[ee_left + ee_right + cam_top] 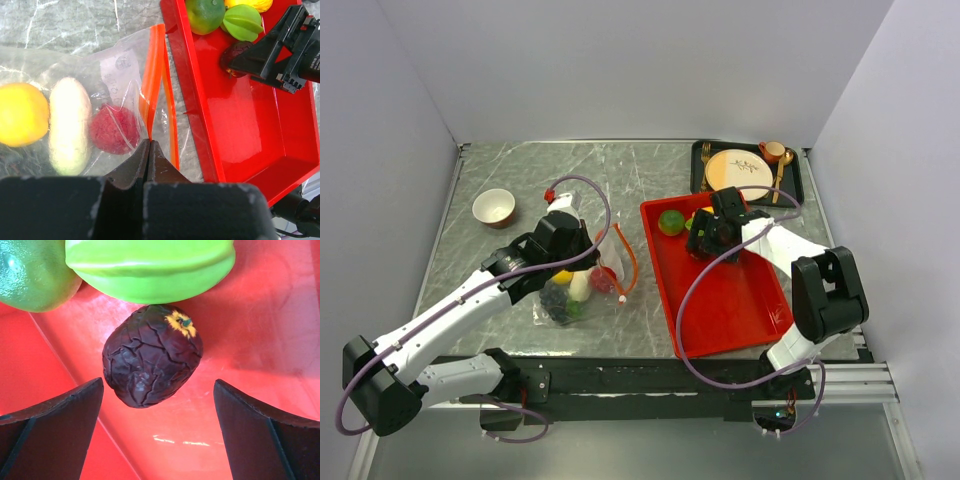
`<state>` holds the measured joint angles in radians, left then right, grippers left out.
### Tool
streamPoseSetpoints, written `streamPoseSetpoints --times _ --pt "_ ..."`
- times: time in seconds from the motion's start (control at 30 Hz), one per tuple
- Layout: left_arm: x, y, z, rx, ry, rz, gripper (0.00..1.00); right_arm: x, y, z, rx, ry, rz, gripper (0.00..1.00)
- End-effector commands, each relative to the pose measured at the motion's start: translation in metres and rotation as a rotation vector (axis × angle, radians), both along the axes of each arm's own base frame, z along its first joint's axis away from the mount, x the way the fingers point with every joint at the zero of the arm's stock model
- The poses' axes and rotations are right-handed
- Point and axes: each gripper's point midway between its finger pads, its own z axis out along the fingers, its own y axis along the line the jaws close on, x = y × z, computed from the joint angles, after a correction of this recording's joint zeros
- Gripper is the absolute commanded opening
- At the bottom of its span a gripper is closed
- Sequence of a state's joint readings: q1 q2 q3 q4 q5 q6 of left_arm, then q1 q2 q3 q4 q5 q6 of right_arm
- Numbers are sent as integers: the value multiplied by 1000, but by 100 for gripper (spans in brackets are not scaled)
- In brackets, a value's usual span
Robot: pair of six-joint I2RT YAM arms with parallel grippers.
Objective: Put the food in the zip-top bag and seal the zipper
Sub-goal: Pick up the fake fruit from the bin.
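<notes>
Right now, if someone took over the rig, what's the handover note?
Left gripper: shut on the zip-top bag at its mouth, beside the zipper.
Right gripper: open, fingers either side of the dark wrinkled fruit in the red tray, no grip yet.
Done: yellow fruit, white vegetable and red berry are in the bag.
Left: the dark fruit, green round fruit, green starfruit and yellow piece in the tray; then seal the zipper.

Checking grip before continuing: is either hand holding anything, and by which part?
Left hand pinches the zip-top bag at its mouth edge, by the zipper. Right hand is open over the dark fruit, holding nothing.
</notes>
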<state>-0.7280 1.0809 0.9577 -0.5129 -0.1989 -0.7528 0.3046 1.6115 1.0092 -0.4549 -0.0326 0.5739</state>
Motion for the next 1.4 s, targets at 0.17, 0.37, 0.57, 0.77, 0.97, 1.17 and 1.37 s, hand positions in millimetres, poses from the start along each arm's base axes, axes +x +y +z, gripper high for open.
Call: streamPoseSetpoints --times 0.17,0.37,0.57,0.77,0.97,1.17,1.37 --pt "3 -3 16 -29 -41 -1 1 26 -4 8 -18 -68 -10 96" --pt "2 -2 14 -28 -40 1 1 30 -2 7 -11 -82 -8 91" --pt "2 -4 13 -31 -36 -1 1 32 0 8 -2 -91 -3 76" --pt "2 -4 12 -28 -36 -5 1 29 3 13 20 -109 21 41" --pt "3 -5 11 -29 -33 -7 1 21 4 33 46 -156 42 30" --pt "3 -8 10 -32 -29 -16 1 2 37 70 218 -219 136 27" --pt "6 -13 13 -42 -34 -27 1 -23 93 119 396 -296 325 32"
